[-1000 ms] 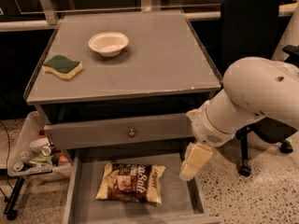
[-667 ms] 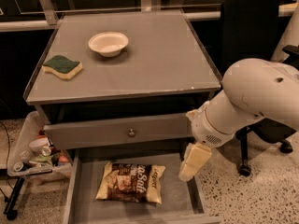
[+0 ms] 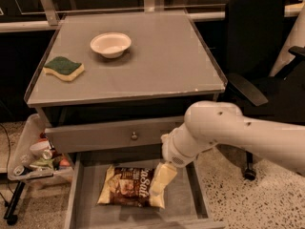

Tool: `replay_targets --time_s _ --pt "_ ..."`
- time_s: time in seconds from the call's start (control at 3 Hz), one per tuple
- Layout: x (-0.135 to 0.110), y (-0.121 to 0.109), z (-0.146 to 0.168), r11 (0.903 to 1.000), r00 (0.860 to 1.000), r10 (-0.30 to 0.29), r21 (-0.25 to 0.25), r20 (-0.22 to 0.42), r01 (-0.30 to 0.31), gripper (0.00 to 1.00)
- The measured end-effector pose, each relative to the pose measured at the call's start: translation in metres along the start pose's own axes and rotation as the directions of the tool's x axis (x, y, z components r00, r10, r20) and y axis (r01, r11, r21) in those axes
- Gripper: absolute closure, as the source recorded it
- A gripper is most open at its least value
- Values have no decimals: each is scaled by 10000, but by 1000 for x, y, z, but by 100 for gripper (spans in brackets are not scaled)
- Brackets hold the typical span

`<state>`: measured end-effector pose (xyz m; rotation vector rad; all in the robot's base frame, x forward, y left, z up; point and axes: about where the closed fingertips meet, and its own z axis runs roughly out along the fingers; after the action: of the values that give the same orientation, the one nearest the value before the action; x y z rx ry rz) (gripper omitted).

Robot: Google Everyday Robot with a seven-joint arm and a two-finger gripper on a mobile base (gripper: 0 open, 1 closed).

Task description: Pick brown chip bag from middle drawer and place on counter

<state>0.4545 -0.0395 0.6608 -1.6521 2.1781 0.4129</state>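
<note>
One gripper [image 3: 161, 181] is hovering over the brown chip bag [image 3: 125, 187] in the middle drawer [image 3: 188, 203] | closure: cannot tell | best: centring, then lowering straight.

The middle drawer [image 3: 190, 203] stands pulled out below the counter [image 3: 157, 63], and the brown chip bag [image 3: 126, 193] lies flat on its grey floor. The gripper [image 3: 161, 181], on a white arm [image 3: 238, 132] reaching in from the right, hangs over the bag's right end; whether it touches cannot be told. On the counter, a white bowl [image 3: 110, 44] and a green-and-yellow sponge [image 3: 64, 68] sit apart.
</note>
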Motion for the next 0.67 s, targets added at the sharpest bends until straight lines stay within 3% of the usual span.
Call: replay_targets --time_s 0.33,0.67 --pt "4 1 62 9992 9992 291 -291 269 -283 0" --pt "4 -1 70 9990 9985 376 -264 407 -366 0"
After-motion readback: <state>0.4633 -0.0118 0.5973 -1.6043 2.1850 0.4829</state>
